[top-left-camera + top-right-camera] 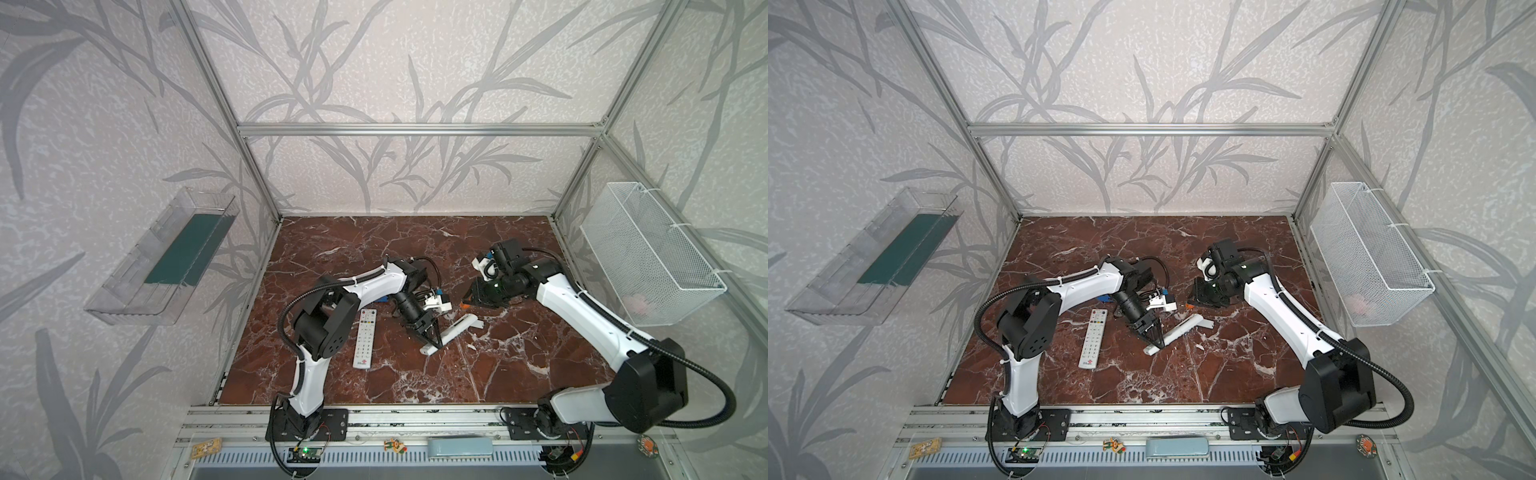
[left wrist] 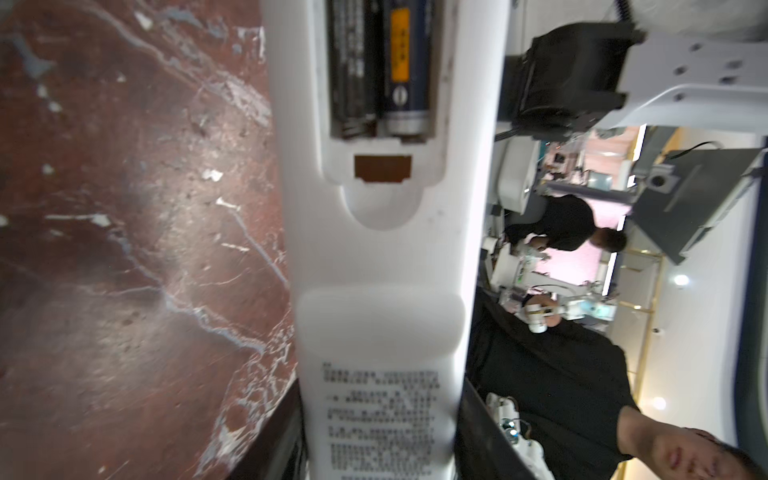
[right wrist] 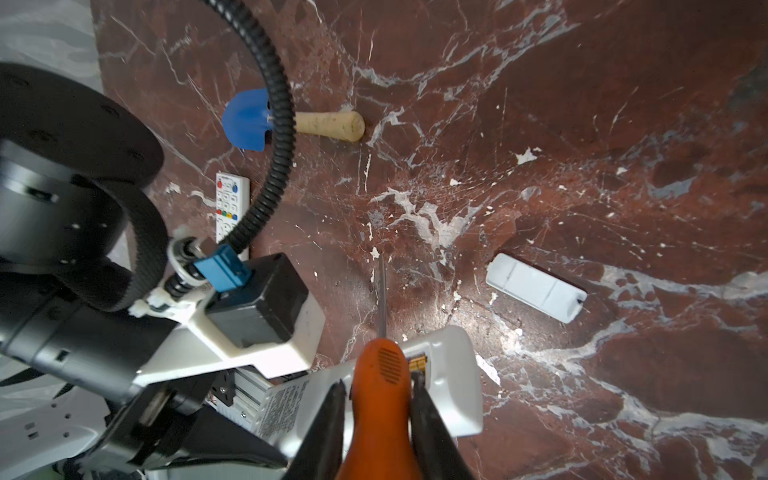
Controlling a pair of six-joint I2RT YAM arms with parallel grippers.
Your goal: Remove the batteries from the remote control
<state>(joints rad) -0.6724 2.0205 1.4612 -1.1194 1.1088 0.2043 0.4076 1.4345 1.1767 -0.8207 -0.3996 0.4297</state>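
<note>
Batteries (image 2: pixel 378 62): two cells side by side in the uncovered bay of the white remote (image 1: pixel 453 330), which lies back up. In both top views the remote's long axis runs 8 to 2 o'clock, with the bay toward the 2 o'clock end. Left gripper (image 1: pixel 435 341) clamps the 8 o'clock end. Right gripper (image 3: pixel 377 390), clenched on an orange-handled tool (image 3: pixel 380 361), sits at 12 o'clock of the bay, the nearer arm for prying. The yellow cell label and the remote's printed block are too blurred to read
</note>
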